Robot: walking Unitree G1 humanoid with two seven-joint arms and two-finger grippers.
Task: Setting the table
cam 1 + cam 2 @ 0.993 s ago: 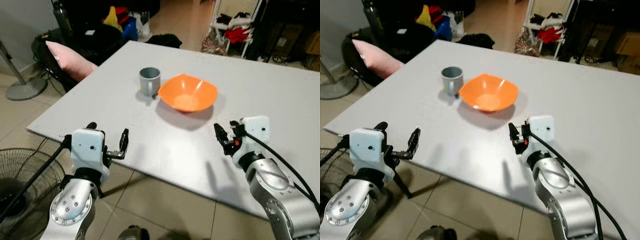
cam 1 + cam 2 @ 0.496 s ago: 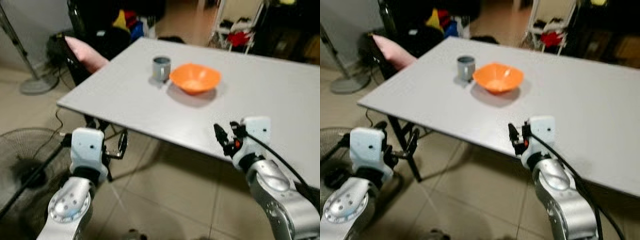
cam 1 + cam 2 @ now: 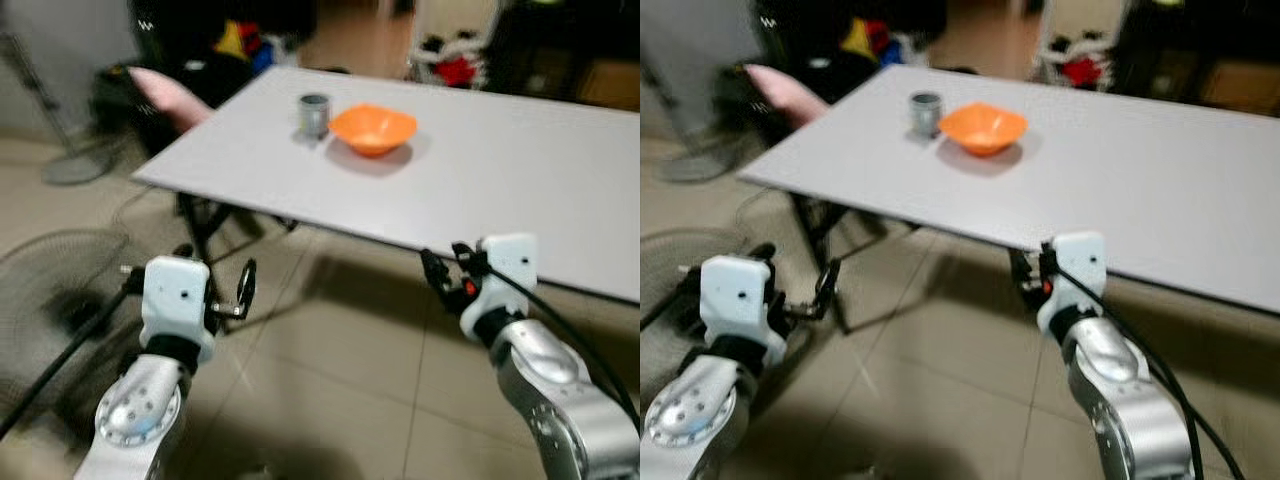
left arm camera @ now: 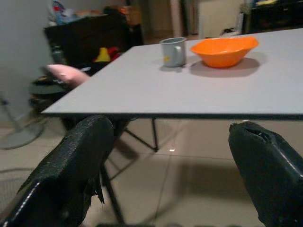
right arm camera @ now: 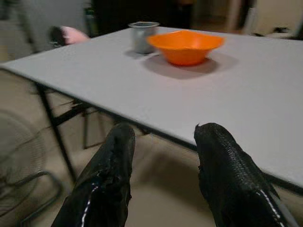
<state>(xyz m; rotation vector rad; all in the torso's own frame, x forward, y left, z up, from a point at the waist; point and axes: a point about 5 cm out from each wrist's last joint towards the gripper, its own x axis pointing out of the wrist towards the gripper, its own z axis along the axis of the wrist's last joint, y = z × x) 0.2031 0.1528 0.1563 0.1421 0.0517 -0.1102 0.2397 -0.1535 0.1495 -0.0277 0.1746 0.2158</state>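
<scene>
Table [image 3: 520,170]: wide, grey, bare at my near edge.
Bowl [image 3: 372,129]: orange, shallow, upright at the far side, just beside the cup.
Cup [image 3: 313,113]: grey metal, handled.
Left gripper [image 3: 215,292]: fingers apart, empty, over floor.
Right gripper [image 3: 441,274]: fingers apart, empty.
Risk: I judge my arms could strike the table edge on approach.

Blurred clutter [image 3: 225,45] behind the table [image 3: 520,170]
</scene>
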